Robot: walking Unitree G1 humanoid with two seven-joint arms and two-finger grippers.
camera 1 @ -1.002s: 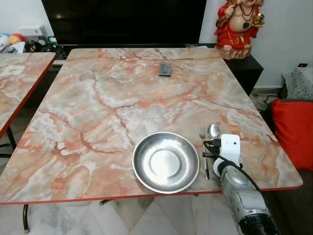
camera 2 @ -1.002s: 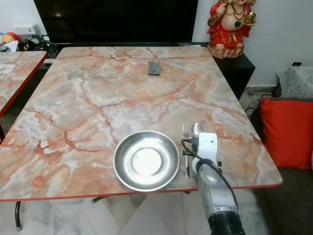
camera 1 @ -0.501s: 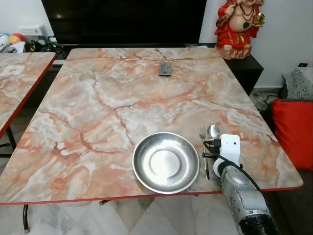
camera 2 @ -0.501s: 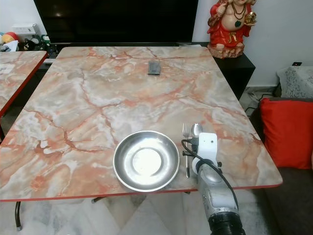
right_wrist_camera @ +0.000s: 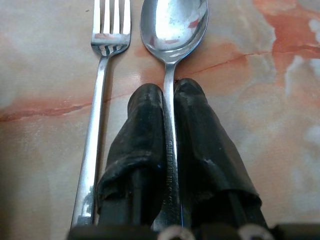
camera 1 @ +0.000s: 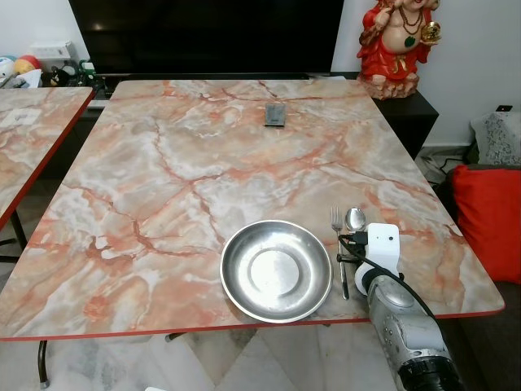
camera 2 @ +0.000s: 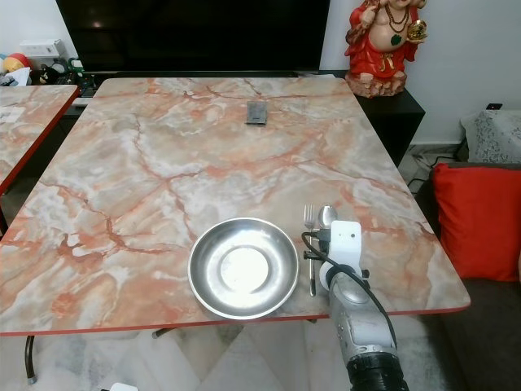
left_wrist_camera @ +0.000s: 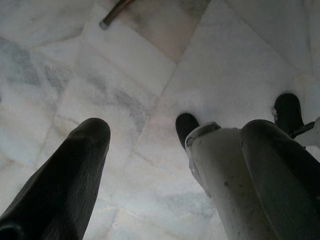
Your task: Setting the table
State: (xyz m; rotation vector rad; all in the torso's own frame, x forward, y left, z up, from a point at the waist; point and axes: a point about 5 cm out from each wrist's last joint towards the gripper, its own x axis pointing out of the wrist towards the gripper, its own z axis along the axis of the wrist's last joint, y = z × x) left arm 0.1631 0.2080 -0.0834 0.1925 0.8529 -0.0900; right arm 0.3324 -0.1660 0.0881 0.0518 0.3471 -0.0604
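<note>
Nothing has shifted: the right gripper (right_wrist_camera: 170,100) stays pinched on the steel spoon (right_wrist_camera: 172,30). It lies at the round steel plate's (camera 1: 277,269) three o'clock, beside the steel fork (right_wrist_camera: 102,75), not yet released.

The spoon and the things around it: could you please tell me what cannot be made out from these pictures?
- Spoon: the handle's end is hidden between the right pincer fingers in the right wrist view; in the eye views the wrist housing covers it.
- Whether the spoon rests on the table or is lifted: it rests on the table.
- Fork: the handle's end is out of sight only in the right wrist view.
- Small dark object far across the table: too small to identify.
- Left pincer: hangs over the floor.
</note>
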